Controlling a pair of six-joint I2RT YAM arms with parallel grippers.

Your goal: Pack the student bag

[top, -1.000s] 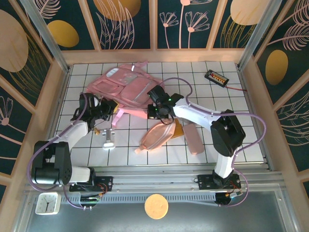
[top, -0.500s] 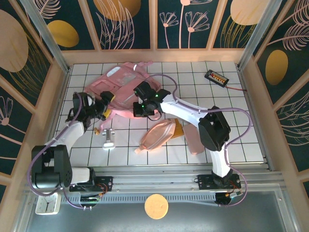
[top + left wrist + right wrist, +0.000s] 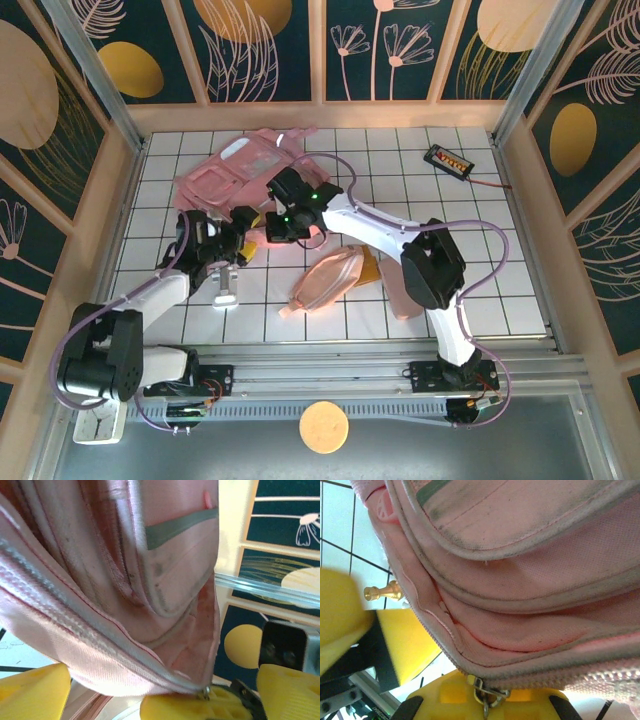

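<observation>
Top external: student bag (image 3: 225, 180) bunched far-left on table (image 3: 480, 260), close to left wall, open tiles to the right, right claw (image 3: 262, 220) clenched on zipper pull (image 3: 485, 692) at bag's near edge, left claw (image 3: 236, 243) released just beside it, versus a second ago right claw has tracked leftward, left claw has opened.

Right gripper (image 3: 270, 224) swept left; left gripper (image 3: 238, 240) let go

The right gripper, pinched on the zip pull (image 3: 485, 696), travelled leftward across the tiles. The backpack (image 3: 225, 170) bunched up narrower, its right side drawn in. The left gripper, clamped a second before, sprang wide open and slid nearer and to the right. It ended just beside the right one, with the zipped edge between its spread fingers.
</observation>
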